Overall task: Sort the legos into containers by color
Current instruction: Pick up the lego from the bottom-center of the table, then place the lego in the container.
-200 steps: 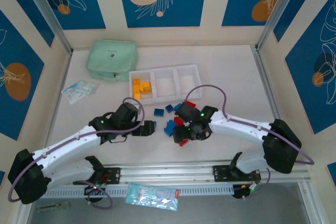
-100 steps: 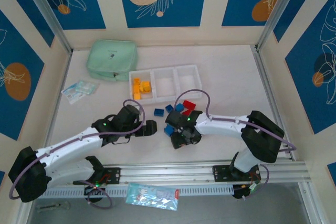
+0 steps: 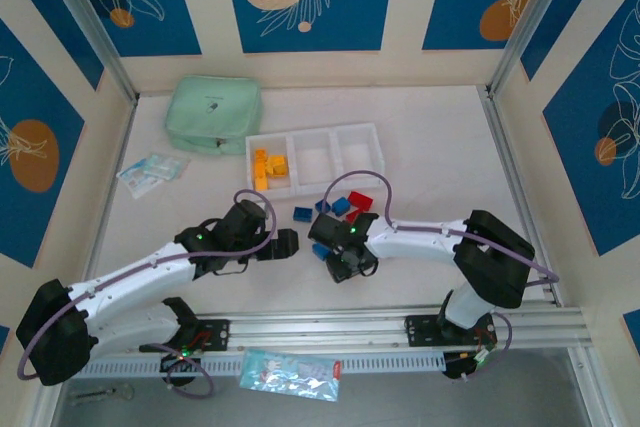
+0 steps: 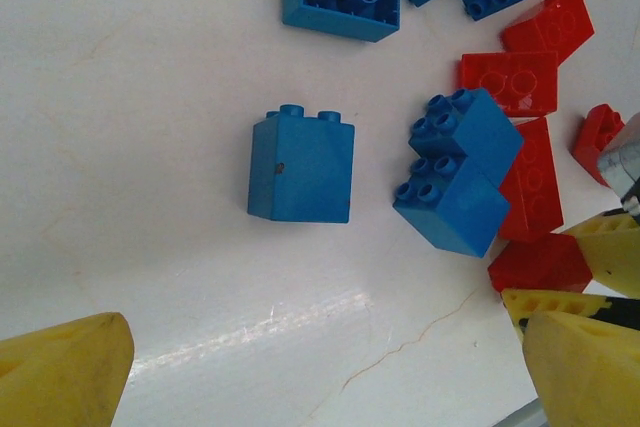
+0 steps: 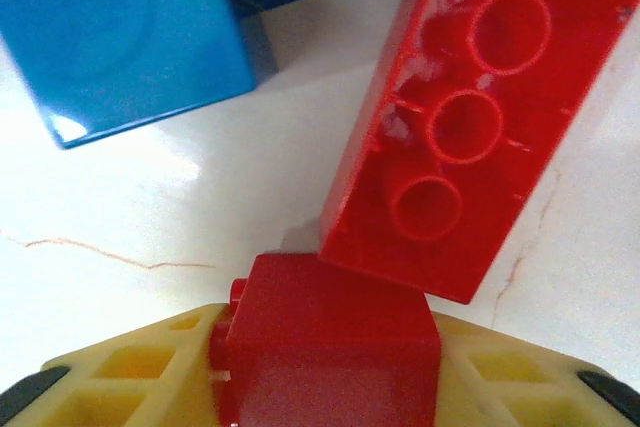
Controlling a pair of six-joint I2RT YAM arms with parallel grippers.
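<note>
1. The loose bricks (image 3: 340, 209), red and blue, lie in a huddle on the surface (image 3: 430, 147) just in front of the tray (image 3: 312, 131); the yellow bricks (image 3: 270, 165) sit in its left compartment; the other two compartments look bare.
2. One small red brick (image 5: 325, 347) sits between the yellow fingers of the right hand (image 3: 338, 259), which is down at the near edge of the huddle; the fingers are still closing around it, so I'd not call it clamped on that brick yet; a longer red brick (image 5: 470, 117) leans against it, and a blue brick (image 5: 120, 37) lies just beside.
3. These are hard, light, glossy plastic; they won't crush, but smooth walls can slip or twist out of a skewed pinch; I'd take each across two flat opposite sides, not over the studs or on a corner.
4. The leaning brick may topple or drag along when the small one comes up; a straight lift would suit best.
5. The left hand (image 3: 285, 244) hovers beside the pile with its fingers (image 4: 60, 377) wide apart, holding nothing; a lone blue block (image 4: 300, 169) lies on its side ahead of it, clear of its neighbours and an easy pick.
</note>
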